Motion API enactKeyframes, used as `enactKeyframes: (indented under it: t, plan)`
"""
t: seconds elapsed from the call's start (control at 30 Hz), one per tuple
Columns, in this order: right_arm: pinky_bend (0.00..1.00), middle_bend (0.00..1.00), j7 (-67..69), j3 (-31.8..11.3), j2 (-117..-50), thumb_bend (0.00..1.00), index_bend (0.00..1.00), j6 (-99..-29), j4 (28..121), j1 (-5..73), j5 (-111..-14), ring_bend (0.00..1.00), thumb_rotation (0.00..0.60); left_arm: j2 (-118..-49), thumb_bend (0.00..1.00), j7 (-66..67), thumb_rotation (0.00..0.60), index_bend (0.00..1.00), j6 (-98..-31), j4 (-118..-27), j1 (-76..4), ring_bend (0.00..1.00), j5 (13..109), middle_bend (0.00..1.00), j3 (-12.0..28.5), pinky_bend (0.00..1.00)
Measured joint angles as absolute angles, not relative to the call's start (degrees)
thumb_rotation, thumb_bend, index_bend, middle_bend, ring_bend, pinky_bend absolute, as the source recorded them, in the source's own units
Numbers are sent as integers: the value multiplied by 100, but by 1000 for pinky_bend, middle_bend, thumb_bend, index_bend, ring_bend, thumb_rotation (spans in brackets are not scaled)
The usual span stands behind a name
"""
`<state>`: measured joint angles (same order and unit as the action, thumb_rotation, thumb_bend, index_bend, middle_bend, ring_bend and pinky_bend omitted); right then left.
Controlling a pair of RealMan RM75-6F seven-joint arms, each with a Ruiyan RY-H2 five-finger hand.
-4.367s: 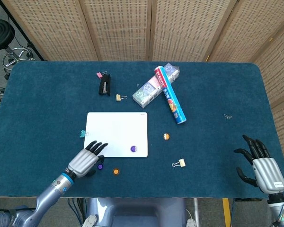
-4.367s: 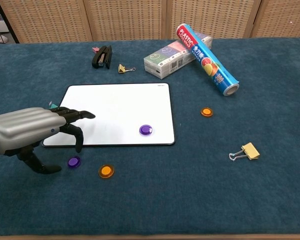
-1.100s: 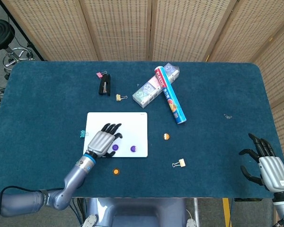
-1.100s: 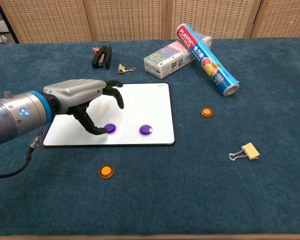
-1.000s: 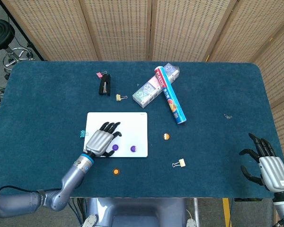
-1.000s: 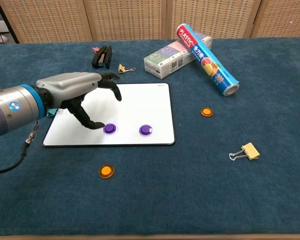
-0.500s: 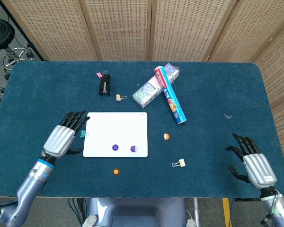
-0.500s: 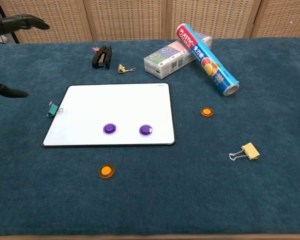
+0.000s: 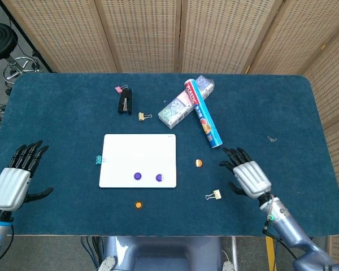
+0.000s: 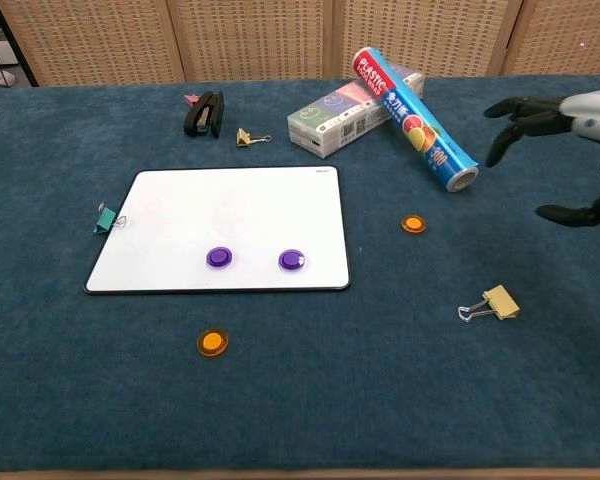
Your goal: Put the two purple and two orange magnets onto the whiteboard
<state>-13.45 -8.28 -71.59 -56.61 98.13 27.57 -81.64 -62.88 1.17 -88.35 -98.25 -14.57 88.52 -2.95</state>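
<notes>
Head view: both purple magnets point(image 9: 137, 176) point(image 9: 159, 177) sit on the whiteboard point(image 9: 138, 152), both orange magnets point(image 9: 198, 163) point(image 9: 138, 205) lie off it on the cloth, so half done; left hand point(image 9: 11, 182) and right hand point(image 9: 250, 177) empty, fingers spread.

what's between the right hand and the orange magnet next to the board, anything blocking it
Nothing visible. The right hand is open over bare table, and the orange magnet lies to its left with only blue cloth between them. The yellow binder clip sits nearer the front edge, off that line. The stretch from magnet to whiteboard is bare too.
</notes>
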Motion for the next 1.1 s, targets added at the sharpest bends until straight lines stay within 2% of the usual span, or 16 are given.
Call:
enactKeyframes:
  t: [0.27, 0.57, 0.77, 1.1]
  plan:
    - [0, 0, -2091, -1142, -8137, 408, 278, -5057, 9249, 3531, -7173, 0, 600, -6270, 68, -81, 600, 23, -8838, -9706, -1285, 0, 9031, 0, -344, 0]
    - [0, 0, -2683, -1328, -8798, 409, 280, -4724, 8373, 4116, -6041, 0, 600, -6141, 68, -233, 600, 18, -8808, -9749, -1185, 0, 9114, 0, -287, 0]
    - [0, 0, -2849, -1297, -8977, 408, 315, -4612, 8143, 4361, -5624, 0, 600, -6063, 68, -339, 600, 18, -8752, -9775, -1148, 0, 9099, 0, -222, 0]
    - [0, 0, -2781, -1184, -9118, 402, 307, -4544, 7980, 4576, -5444, 0, 600, -6009, 68, -429, 600, 19, -8686, -9792, -1100, 0, 9176, 0, -174, 0]
